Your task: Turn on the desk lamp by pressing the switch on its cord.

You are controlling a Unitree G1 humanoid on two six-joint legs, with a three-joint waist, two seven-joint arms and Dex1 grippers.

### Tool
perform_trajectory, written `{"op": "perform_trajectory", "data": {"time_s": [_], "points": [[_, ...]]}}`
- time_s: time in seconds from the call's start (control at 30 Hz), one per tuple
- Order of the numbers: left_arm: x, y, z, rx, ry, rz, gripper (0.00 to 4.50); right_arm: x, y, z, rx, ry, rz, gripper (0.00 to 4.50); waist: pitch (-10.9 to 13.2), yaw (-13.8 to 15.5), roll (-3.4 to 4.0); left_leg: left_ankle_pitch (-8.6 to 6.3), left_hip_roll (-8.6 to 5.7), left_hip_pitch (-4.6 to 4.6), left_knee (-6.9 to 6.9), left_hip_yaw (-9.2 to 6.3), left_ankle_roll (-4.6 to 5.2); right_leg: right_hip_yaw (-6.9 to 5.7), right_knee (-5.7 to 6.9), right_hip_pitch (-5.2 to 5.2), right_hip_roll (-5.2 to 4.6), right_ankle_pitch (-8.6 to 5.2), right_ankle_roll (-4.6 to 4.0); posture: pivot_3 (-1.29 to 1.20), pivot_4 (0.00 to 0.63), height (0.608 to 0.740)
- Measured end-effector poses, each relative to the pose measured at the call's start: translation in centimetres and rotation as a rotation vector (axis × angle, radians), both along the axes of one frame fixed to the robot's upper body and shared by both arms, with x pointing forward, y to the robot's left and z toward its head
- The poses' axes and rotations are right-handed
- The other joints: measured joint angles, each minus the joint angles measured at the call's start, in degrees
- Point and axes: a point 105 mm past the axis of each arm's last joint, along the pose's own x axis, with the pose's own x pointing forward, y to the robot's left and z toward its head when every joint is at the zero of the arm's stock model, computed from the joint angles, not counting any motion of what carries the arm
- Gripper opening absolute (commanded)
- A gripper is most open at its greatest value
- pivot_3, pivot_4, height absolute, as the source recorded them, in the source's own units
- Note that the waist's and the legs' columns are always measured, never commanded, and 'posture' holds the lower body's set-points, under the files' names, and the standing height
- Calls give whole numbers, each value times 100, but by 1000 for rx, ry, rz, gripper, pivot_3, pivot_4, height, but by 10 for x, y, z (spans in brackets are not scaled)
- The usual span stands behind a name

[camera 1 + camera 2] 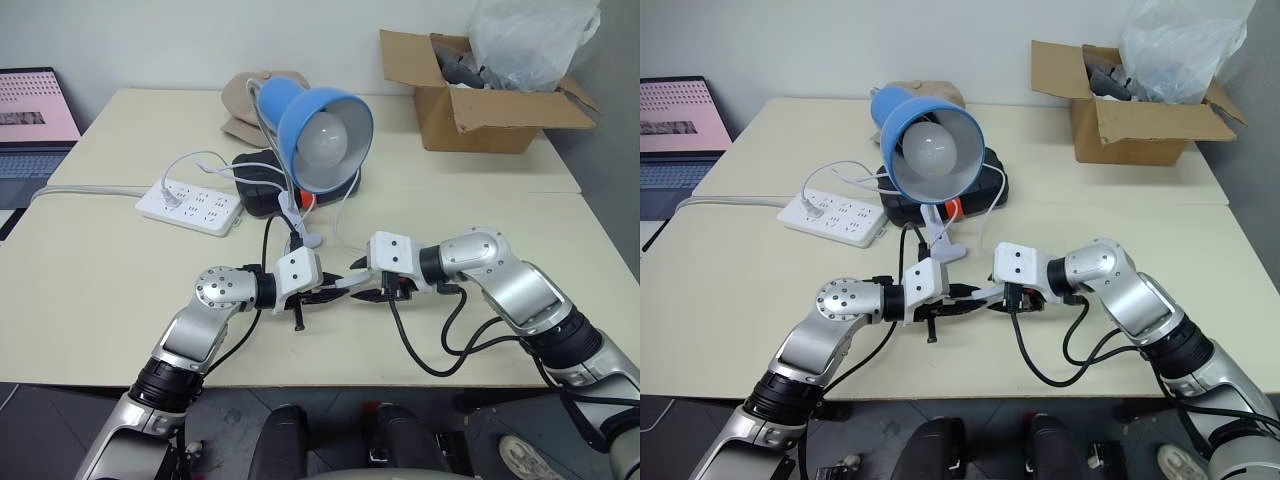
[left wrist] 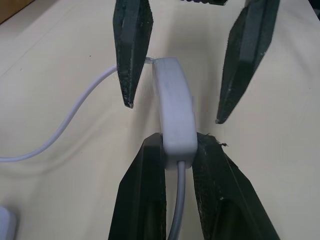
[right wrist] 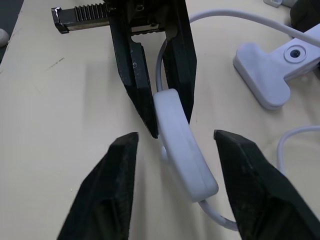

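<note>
The blue desk lamp [image 1: 322, 125] stands at mid-table, its white bulb facing me and not glowing. Its thin white cord [image 1: 343, 215] runs down toward my hands. The white oblong switch [image 2: 175, 110] is held above the tabletop by one end, with my left gripper [image 3: 170, 125] shut on it. From the opposite side my right gripper [image 2: 174, 113] straddles the switch's free end. Its two black fingers [image 3: 107, 190] stand open, a gap showing on each side of the switch [image 3: 182, 157].
A white power strip [image 1: 190, 205] lies left of the lamp with a plug in it. A white clip [image 3: 270, 75] sits just behind the grippers. An open cardboard box [image 1: 480, 105] stands at the back right, and a laptop [image 1: 35, 120] is off the table's left end.
</note>
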Motion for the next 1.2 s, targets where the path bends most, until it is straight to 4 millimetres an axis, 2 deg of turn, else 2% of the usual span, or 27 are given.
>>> {"op": "perform_trajectory", "data": {"time_s": [0.13,0.53,0.6,0.63,0.73,1.2], "points": [[-1,1,-1,12,0,-7,406,1,-2,-2,-20,-17,26,951,0,0,0,0,0,0,0,0,0,0,0,0,0,0,0,0,150,740],[-3,1,-1,40,-17,-28,406,-2,-3,-4,-51,-35,95,681,0,1,0,0,0,0,1,0,0,0,1,0,0,0,0,0,150,740],[-3,1,-1,41,-17,-28,406,-2,-3,-4,-48,-33,95,1363,0,0,0,0,0,0,1,1,0,0,1,0,0,0,0,0,150,740],[-3,1,-1,41,-17,-28,406,-2,-3,-4,-45,-32,93,1398,0,0,0,0,0,0,1,1,0,1,1,0,0,0,0,0,150,740],[-2,1,0,32,-23,-12,406,1,-3,0,-15,-32,71,2083,0,1,0,0,0,0,1,0,0,0,1,0,0,0,0,0,150,740],[-1,1,0,32,-25,-9,406,2,-12,0,-44,14,25,2087,0,1,0,0,0,1,1,0,0,0,2,0,0,0,0,0,150,740]]}}
